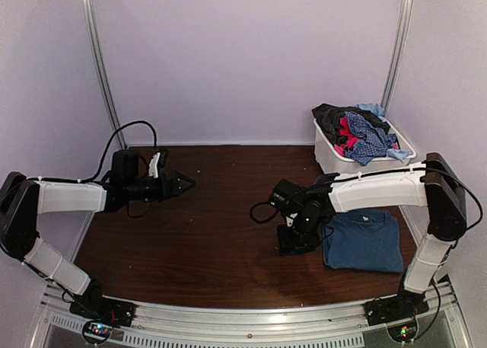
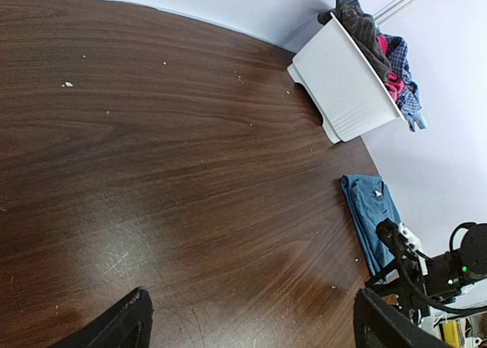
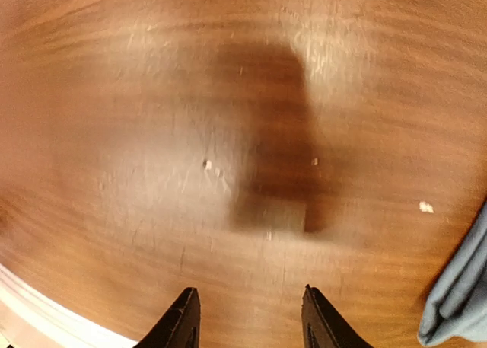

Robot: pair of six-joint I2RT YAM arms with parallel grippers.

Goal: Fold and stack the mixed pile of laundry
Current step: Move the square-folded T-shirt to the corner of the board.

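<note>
The mixed laundry pile [image 1: 358, 131] of black, red, checked and light-blue clothes fills a white bin at the back right, also visible in the left wrist view [image 2: 384, 47]. A dark-blue T-shirt [image 1: 364, 241] lies folded flat on the table at the front right; its edge shows in the right wrist view [image 3: 460, 295] and it appears in the left wrist view [image 2: 373, 211]. My right gripper [image 1: 293, 241] hovers low over bare wood just left of the T-shirt, jaws open and empty [image 3: 249, 321]. My left gripper [image 1: 183, 184] hangs open and empty over the left side [image 2: 251, 333].
The white bin [image 1: 331, 159] stands against the back right corner of the brown table [image 1: 221, 234]. Metal posts and pale walls close in the back and sides. A metal rail [image 1: 251, 317] runs along the near edge. The right arm [image 2: 434, 272] shows in the left wrist view.
</note>
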